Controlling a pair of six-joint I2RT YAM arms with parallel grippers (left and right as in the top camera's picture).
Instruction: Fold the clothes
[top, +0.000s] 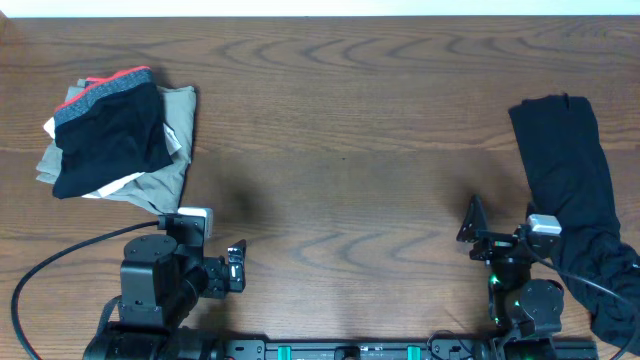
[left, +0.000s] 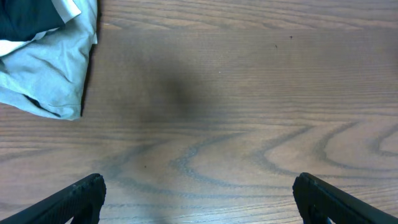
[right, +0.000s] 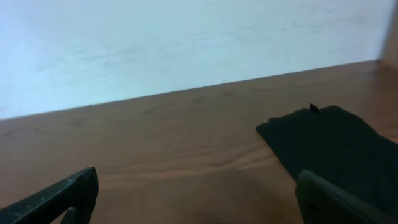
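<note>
A long black garment (top: 572, 190) lies unfolded along the table's right side, its lower end bunched near the right arm. It also shows in the right wrist view (right: 329, 146), ahead and to the right of the jaws. A folded black garment with a coral-red band (top: 108, 130) lies on a pile at the far left; a corner of it shows in the left wrist view (left: 22, 15). My left gripper (top: 236, 268) (left: 199, 190) is open and empty above bare wood. My right gripper (top: 472, 226) (right: 196, 183) is open and empty, just left of the long garment.
Under the folded black piece lies a grey-khaki garment (top: 178, 135) (left: 53, 68) with a bit of white cloth (top: 118, 184). The wooden table (top: 350, 130) stretches between pile and long garment. A white wall (right: 186, 43) stands beyond the far edge.
</note>
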